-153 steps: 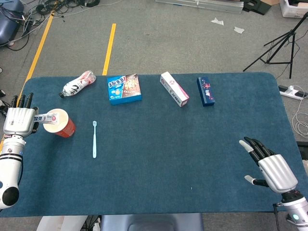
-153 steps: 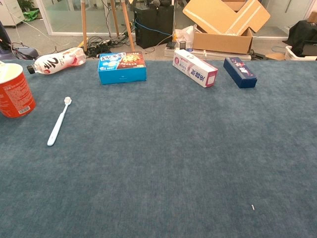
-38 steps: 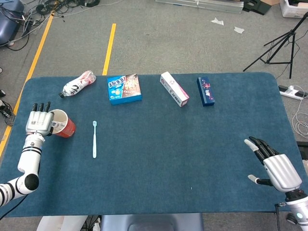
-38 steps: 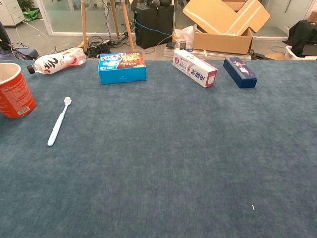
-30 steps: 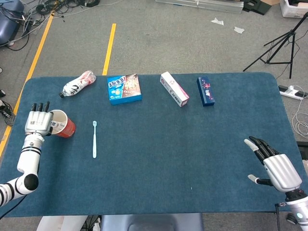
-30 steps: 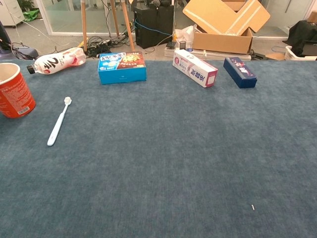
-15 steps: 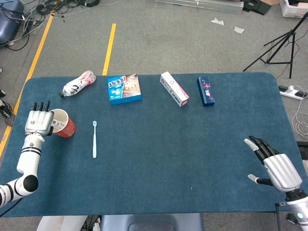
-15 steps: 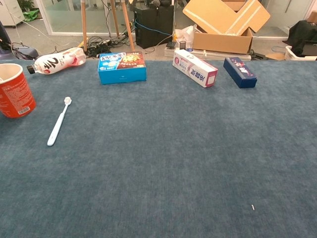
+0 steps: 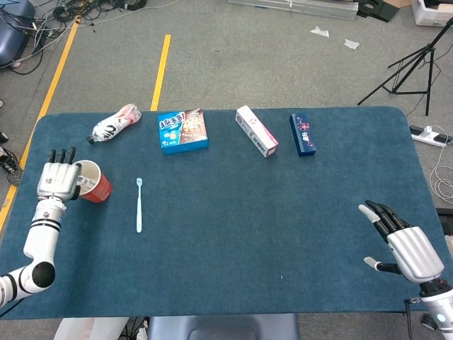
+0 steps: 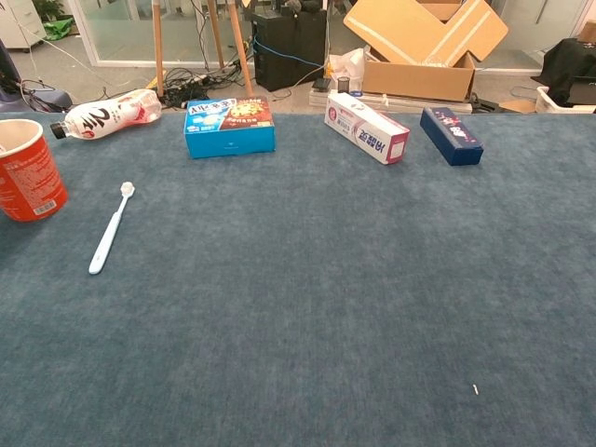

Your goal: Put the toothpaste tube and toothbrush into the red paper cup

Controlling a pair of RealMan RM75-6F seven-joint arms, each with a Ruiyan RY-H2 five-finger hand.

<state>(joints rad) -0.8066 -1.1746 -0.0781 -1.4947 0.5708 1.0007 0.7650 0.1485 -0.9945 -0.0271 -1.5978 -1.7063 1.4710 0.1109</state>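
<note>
Left hand [image 9: 58, 178] rests against the cup [image 9: 93, 181], fingers [image 9: 62, 154] straight, gripping nothing; toothbrush [image 9: 139, 205] lies just right. Right hand [image 9: 409, 250] open, far off.

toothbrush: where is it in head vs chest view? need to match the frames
Head view: toothbrush lies left of centre on the blue cloth, bristle end away from the robot, right of the red paper cup.
Chest view: toothbrush at left, slanted, right of the cup.
Shared landmark: blue snack box beyond it.

Bare cloth surrounds the toothbrush [image 9: 139, 205]; red paper cup [image 9: 94, 182] stands leftward.
</note>
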